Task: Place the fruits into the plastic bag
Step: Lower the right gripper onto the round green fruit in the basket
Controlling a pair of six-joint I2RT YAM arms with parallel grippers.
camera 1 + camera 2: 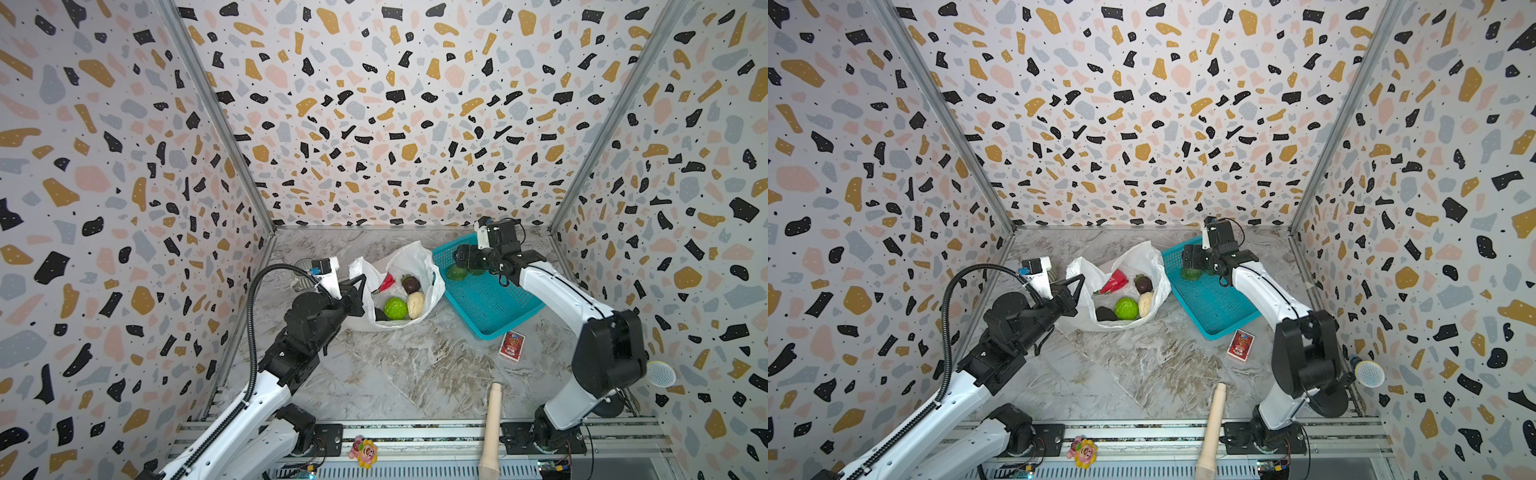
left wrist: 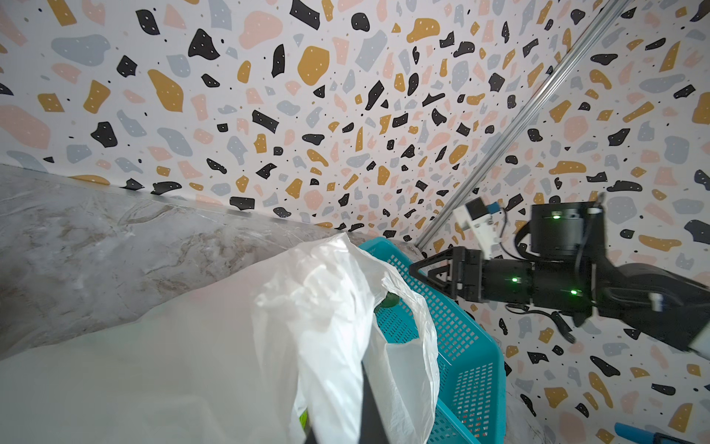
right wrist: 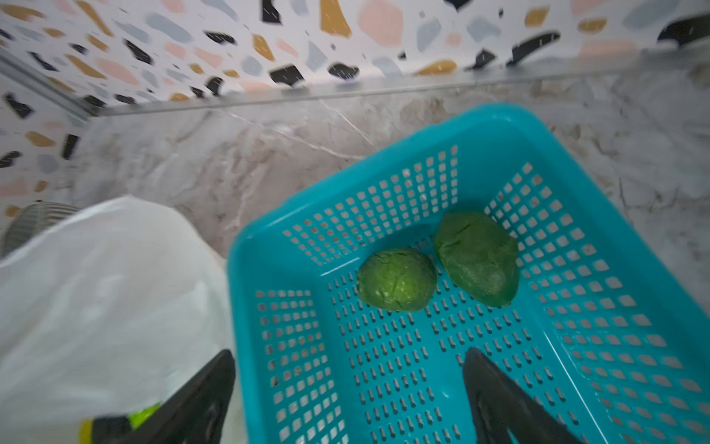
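Where the plastic bag (image 1: 409, 257) gapes upward, fruits (image 1: 395, 307) lie

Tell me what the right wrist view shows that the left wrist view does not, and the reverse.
Only the right wrist view: two dark green round fruits whole, lying in the teal basket ahead of the open right end effector. Only the left wrist view: that end effector seen from outside, over the basket; of the fruits, just a sliver. Both: the white plastic bag, the basket, the marble table.

Left claw (image 1: 360, 284) clamped shut — right claw (image 3: 348, 355) spread wide.
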